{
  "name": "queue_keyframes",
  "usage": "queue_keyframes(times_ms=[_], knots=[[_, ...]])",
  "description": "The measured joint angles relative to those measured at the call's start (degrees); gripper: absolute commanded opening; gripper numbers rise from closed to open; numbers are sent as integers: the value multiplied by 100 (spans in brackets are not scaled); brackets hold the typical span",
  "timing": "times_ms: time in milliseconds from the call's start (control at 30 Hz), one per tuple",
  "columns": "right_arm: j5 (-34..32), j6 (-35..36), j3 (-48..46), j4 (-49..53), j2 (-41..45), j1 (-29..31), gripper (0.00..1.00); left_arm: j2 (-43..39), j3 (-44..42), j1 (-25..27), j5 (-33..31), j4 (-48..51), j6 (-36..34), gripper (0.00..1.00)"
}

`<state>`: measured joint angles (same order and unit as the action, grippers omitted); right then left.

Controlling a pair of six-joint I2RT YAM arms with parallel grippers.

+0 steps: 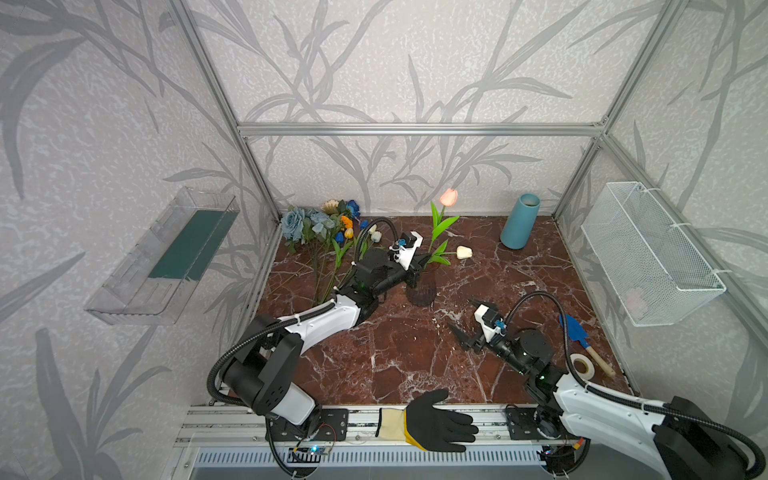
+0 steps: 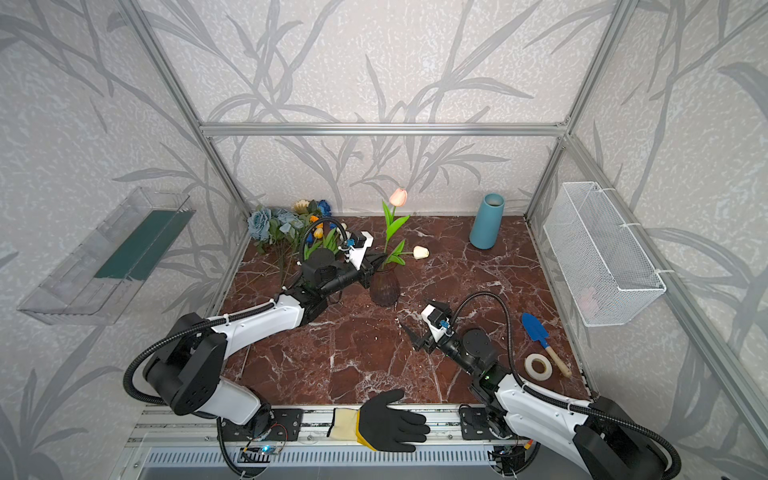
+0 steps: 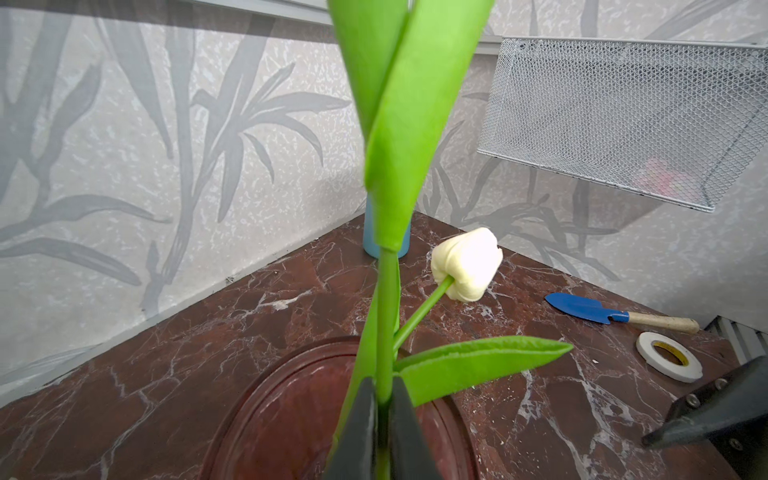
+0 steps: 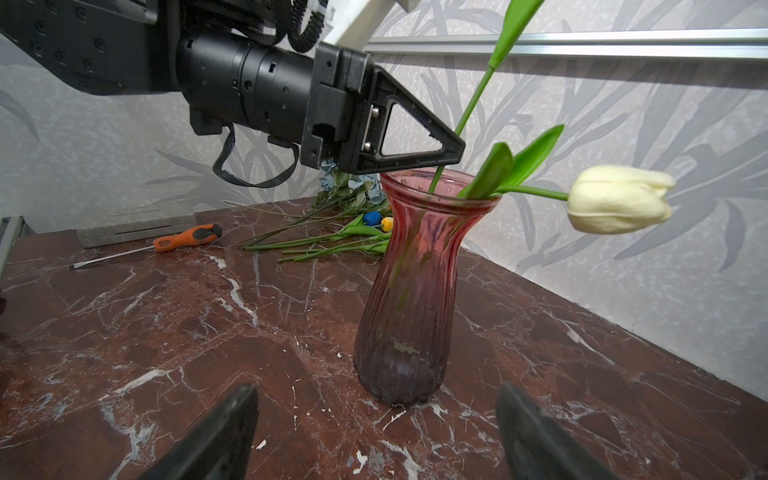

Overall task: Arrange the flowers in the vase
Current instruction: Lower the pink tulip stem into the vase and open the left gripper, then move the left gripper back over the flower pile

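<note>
- Your left gripper (image 3: 384, 386) pinches the pink tulip (image 1: 449, 196) stem just above the vase (image 4: 411, 291) rim; stem near-upright, bloom up, foot inside
- white tulip (image 1: 464, 252) in the vase too, leaning out sideways
- your right gripper (image 1: 462, 313) wide, empty, near vase

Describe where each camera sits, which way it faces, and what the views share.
Top views: high at the front, looking down on the red-brown marble tabletop; left gripper and right gripper both show.
Left wrist: behind the left gripper, facing the blue vase; its fingers pinch the pink artificial tulip's stem.
Right wrist: low, facing the pink ribbed glass vase; its open fingers show.
Shared: both wrist views show the white artificial tulip.
</note>
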<state>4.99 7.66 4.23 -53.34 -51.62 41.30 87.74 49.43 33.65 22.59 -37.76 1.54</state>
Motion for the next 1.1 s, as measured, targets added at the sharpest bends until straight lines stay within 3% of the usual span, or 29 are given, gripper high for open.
queue_keyframes(times_ms=[267,633,767,967,1100], knots=[[0,0,0,2,0,0,90,-2,-22,11,-90,-33,-61,21],[0,0,0,2,44,0,91,-404,-236,11,-313,382,-247,40],[2,0,0,7,105,0,90,-833,-387,11,-461,669,-369,43],[4,-2,0,9,125,0,90,-1456,-483,-131,-1405,955,-551,46],[4,-4,0,-2,105,0,90,-1300,-284,-743,-2072,1547,-437,46]])
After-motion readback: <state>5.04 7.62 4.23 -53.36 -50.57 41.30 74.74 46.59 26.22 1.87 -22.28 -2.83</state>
